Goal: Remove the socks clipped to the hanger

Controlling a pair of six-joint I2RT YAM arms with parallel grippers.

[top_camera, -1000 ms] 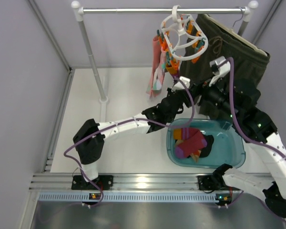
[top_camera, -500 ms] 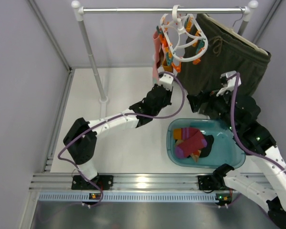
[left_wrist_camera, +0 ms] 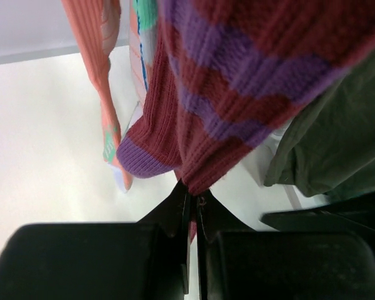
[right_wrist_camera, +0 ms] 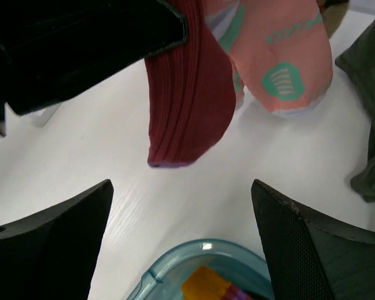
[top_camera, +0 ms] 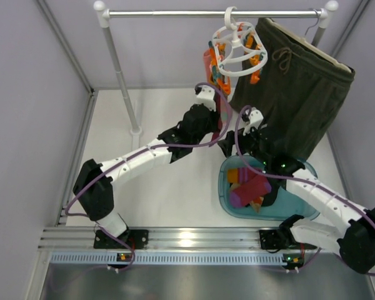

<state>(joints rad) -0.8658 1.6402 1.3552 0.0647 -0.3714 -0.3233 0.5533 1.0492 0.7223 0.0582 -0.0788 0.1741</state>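
The white ring hanger [top_camera: 237, 49] hangs from the rail by its hook, with orange and teal clips. Below it hangs a maroon sock with purple stripes [top_camera: 225, 112] [left_wrist_camera: 250, 75] [right_wrist_camera: 187, 94]. My left gripper [top_camera: 217, 117] [left_wrist_camera: 194, 187] is shut on its lower fabric. A pink-teal sock [top_camera: 209, 62] [left_wrist_camera: 100, 81] [right_wrist_camera: 281, 56] hangs beside it. My right gripper [top_camera: 232, 145] [right_wrist_camera: 187, 206] is open with nothing between its fingers. It sits just below the two sock toes, above the teal basin's far rim.
The teal basin [top_camera: 307, 201] [right_wrist_camera: 169, 275] holds several loose socks. Dark olive shorts [top_camera: 297, 87] [left_wrist_camera: 337, 137] hang on the rail [top_camera: 175, 12] right of the hanger. The rack's upright post [top_camera: 122, 78] stands to the left. Walls close in on both sides.
My left gripper, still shut, moved left and up away from the basin. The right arm swung left from in front of the shorts to under the socks. The hanger shifted slightly.
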